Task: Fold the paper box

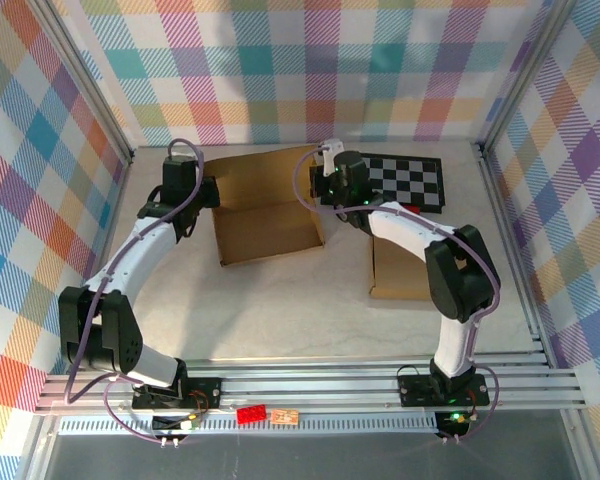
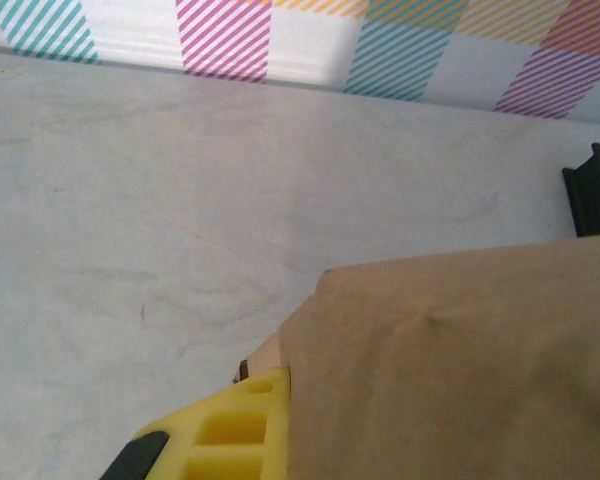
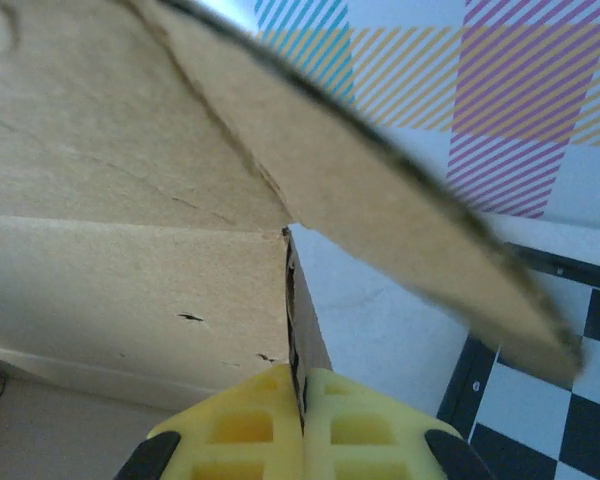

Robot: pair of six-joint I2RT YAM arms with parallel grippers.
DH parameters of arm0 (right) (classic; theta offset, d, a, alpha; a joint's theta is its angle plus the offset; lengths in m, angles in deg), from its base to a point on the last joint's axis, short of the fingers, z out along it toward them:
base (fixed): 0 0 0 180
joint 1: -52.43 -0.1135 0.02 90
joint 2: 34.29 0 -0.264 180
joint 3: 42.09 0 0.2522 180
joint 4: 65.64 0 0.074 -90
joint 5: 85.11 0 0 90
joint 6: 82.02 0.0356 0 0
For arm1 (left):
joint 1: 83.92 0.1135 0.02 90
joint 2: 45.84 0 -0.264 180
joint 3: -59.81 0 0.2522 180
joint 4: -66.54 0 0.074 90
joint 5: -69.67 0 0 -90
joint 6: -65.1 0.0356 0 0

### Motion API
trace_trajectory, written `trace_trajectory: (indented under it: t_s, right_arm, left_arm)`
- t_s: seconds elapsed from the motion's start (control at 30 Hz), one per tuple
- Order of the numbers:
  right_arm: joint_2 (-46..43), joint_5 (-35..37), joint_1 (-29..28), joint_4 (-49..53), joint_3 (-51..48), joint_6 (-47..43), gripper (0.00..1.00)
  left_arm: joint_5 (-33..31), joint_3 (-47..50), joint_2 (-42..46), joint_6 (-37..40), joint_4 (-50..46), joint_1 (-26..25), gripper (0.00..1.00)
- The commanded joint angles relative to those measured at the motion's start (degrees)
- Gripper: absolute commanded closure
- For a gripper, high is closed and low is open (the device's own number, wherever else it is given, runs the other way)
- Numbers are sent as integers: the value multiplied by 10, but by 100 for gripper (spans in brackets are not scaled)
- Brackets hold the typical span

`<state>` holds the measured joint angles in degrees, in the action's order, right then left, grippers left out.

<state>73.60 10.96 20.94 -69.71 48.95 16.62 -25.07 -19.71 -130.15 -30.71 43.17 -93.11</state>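
The paper box is brown cardboard, standing open-topped at the back middle of the table with its rear flap raised. My left gripper is at the box's left wall. In the left wrist view one yellow finger presses against that wall, which hides the other finger; the gripper is shut on the wall. My right gripper is at the box's right wall. In the right wrist view both yellow fingers pinch the wall's thin edge, so this gripper is shut on it. A flap slants above.
A black-and-white checkerboard lies at the back right, just behind my right gripper. A second flat cardboard piece lies under the right arm. Plaid walls enclose the table on three sides. A small red block sits on the front rail.
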Motion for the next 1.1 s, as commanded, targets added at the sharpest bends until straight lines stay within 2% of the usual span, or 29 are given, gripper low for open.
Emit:
trace_trajectory:
  t_s: [0.0,0.27,0.4,0.7,0.77,1.0,1.07]
  right_arm:
    - [7,-24,-20,-112,-12,25,100]
    - [4,-40,-30,-160,-71,33,100]
    - [-1,-38,-32,-174,-98,27,100]
    - [-34,-35,-35,-130,-144,13,100]
    - [-40,-28,-36,-111,-147,18,94]
    - [-65,-22,-37,-70,-163,46,87]
    - [-69,-24,-37,-55,-164,57,79]
  left_arm:
    - [78,32,2,-8,109,-6,92]
    - [117,104,24,-18,181,-6,92]
    - [112,132,39,-18,204,-6,92]
    - [127,219,76,-48,266,-6,91]
    - [123,239,87,-56,276,-6,91]
    - [123,283,119,-79,289,-8,91]
    - [122,295,128,-86,292,-10,91]
